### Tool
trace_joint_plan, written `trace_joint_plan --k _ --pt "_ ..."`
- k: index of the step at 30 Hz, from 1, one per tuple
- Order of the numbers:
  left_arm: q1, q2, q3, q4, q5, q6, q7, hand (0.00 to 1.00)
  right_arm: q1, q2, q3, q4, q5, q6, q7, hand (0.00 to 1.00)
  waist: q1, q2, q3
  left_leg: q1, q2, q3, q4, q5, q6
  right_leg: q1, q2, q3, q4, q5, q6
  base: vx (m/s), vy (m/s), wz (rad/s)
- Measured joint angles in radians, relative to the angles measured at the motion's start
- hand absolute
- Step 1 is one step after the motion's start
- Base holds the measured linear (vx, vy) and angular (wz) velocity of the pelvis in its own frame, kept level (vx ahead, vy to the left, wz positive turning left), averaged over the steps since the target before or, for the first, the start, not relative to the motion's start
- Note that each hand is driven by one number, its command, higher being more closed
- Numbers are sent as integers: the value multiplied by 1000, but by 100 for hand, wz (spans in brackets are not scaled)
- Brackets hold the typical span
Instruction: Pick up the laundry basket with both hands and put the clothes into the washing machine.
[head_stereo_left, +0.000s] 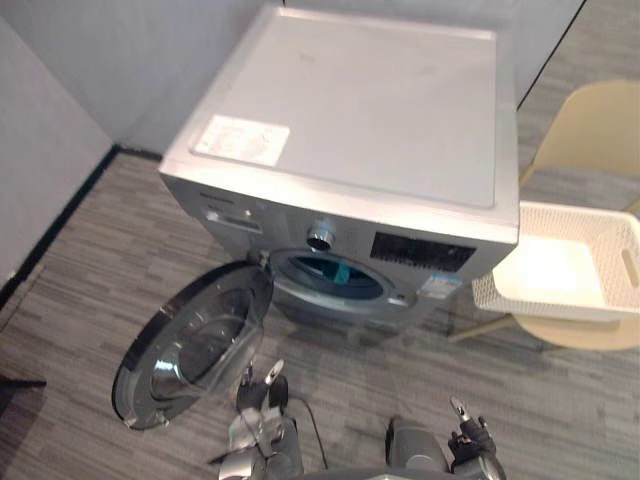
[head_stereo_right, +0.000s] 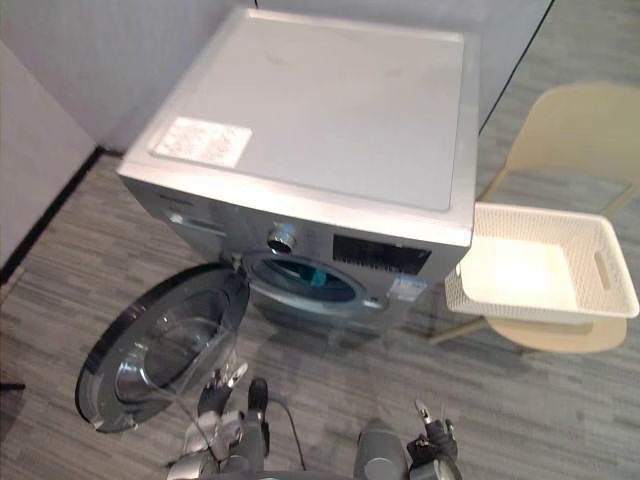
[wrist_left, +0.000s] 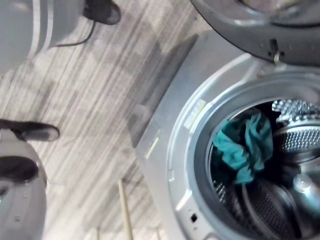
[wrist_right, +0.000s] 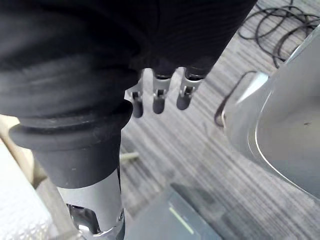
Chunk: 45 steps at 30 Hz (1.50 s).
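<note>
Laundry basket (head_stereo_left: 540, 303), frame right: empty, light, stiff plastic (grip its 2 short ends). Left hand (head_stereo_left: 262, 420), right hand (head_stereo_left: 470, 445) at bottom: fingers loose, empty.

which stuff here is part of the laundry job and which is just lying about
Job: laundry basket, washing machine, its open door, teal garment inside, left hand, right hand.
Just there: beige chair under the basket, white sticker on the machine's top.
</note>
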Motion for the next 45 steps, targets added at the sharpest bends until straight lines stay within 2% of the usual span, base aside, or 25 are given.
trace_joint_plan --k 2,6,12,16,17,19,20,21,22,23,24,25,27,28,29,30,31,33,34,37,40,41,43,44,45 --pt "-3 5 54 92 5 0 -44 0 -4 -13 0 50 -34 20 26 0 3 12 -64 70 1 23 -82 26 2 65 1 1 -93 38 8 102 59 -13" --pt "0 32 82 179 6 18 -85 0 -15 -20 0 103 -84 44 44 0 1 16 -119 153 -1 46 -135 32 3 144 1 9 -161 62 12 42 29 -14" --pt "-2 53 100 199 -37 15 -92 0 -42 -34 11 172 -89 55 77 0 2 2 -124 160 -27 -39 -134 41 8 205 -1 -62 -170 62 12 -25 -11 36" --pt "-4 59 99 187 -45 13 -93 0 -68 -54 101 177 -130 56 78 0 10 -3 -96 88 -47 -173 -87 71 4 217 2 -181 -113 25 2 -88 -49 94" --pt "-3 55 98 183 -59 13 -86 0 -75 -57 104 176 -138 54 78 0 9 15 -86 58 -58 -224 -81 86 6 210 0 -229 -79 4 0 -177 -87 121" --pt "3 43 100 175 -72 10 -81 0 -95 -75 110 177 -159 56 78 0 21 33 -82 23 -61 -260 -83 107 29 176 3 -262 -29 -13 -14 -176 -60 76" --pt "5 27 130 171 -75 6 -82 0 -115 -83 112 172 -168 56 79 0 24 27 -80 9 -53 -244 -119 50 63 162 -5 -293 -39 -6 -26 -160 61 62" --pt "1 39 172 165 -76 6 -81 0 -128 -61 98 168 -168 53 77 0 30 -6 -73 -57 -74 -157 37 -2 108 143 -61 -318 -46 26 -25 -135 87 47" --pt "5 42 183 163 -76 6 -81 0 -140 -59 93 165 -168 53 76 0 35 -16 -67 -92 -89 -127 185 -9 109 127 -84 -312 -38 37 -27 -107 102 18" --pt "19 29 210 158 -78 5 -81 0 -145 -60 87 135 -166 53 77 0 31 -14 -67 -126 -82 -87 451 -82 116 111 -110 -307 -23 57 -32 -99 59 -16" --pt "29 27 210 154 -77 6 -81 0 -145 -59 86 124 -166 53 79 0 27 -6 -68 -120 -49 -75 580 -130 118 112 -114 -299 -23 66 -32 -143 120 -21" --pt "40 31 217 155 -76 4 -83 0 -136 -51 57 116 -165 53 78 0 25 -4 -68 -94 9 -87 700 -145 101 110 -115 -298 -11 69 -27 -108 159 -10" --pt "44 40 214 169 -73 5 -87 0 -115 -37 -7 117 -158 53 78 0 13 0 -72 -11 113 -129 709 -124 105 80 -119 -299 35 72 -22 -107 297 11" --pt "44 44 215 177 -73 6 -87 0 -115 -38 -30 128 -156 53 76 0 1 -2 -73 12 122 -137 649 -160 71 65 -126 -296 46 77 -13 -78 335 28" --pt "43 52 211 195 -73 9 -86 0 -116 -39 -65 156 -151 56 76 0 -10 -1 -88 33 86 -120 567 -214 81 39 -130 -290 40 96 -3 -22 257 40" --pt "41 79 202 196 -74 13 -83 0 -114 -27 -79 198 -145 67 77 0 -27 -41 -107 36 54 -132 480 -228 70 10 -138 -256 0 136 -20 -24 375 46" --pt "42 96 166 196 -73 19 -82 0 -112 -28 -80 239 -144 74 77 0 -30 -38 -107 47 50 -138 408 -249 36 9 -138 -235 -49 209 3 -21 363 40" --pt "40 103 115 195 -73 22 -83 0 -111 -30 -80 265 -144 80 77 0 -32 -35 -107 75 45 -131 355 -269 4 21 -144 -220 -71 249 22 -40 316 21" --pt "39 111 78 194 -73 22 -82 0 -109 -31 -80 266 -143 80 77 0 -32 -36 -108 105 31 -130 319 -270 1 41 -160 -219 -90 275 36 -50 267 13" --pt "33 114 7 179 -73 15 -83 0 -112 -39 -76 264 -120 77 77 0 -33 -16 -130 160 15 -115 243 -270 0 68 -175 -207 -137 357 77 -106 199 -1" --pt "26 109 -63 124 -64 1 -84 0 -126 -54 -51 254 -119 75 78 0 -30 -5 -127 160 -6 -86 202 -271 0 45 -199 -187 -162 401 94 -181 112 -10" --pt "20 111 -81 93 -62 -4 -84 0 -131 -55 -50 251 -118 73 77 0 -26 -24 -115 155 -26 -73 193 -274 4 22 -220 -169 -163 406 98 -251 87 -19" --pt "21 119 -93 51 -57 -12 -81 0 -127 -47 -44 220 -118 74 75 0 -19 -39 -101 140 -36 -50 208 -298 14 5 -236 -167 -168 416 85 -278 64 -23" --pt "22 131 -103 20 -56 -17 -80 0 -121 -38 -38 204 -118 71 75 0 -14 -41 -87 122 -45 -36 240 -310 26 0 -237 -180 -176 451 72 -378 88 -36" --pt "32 130 -102 -17 -57 -17 -79 0 -110 -40 -37 183 -116 70 74 0 -11 -50 -82 100 -43 -24 264 -324 54 -19 -227 -187 -204 531 65 -472 126 -49"
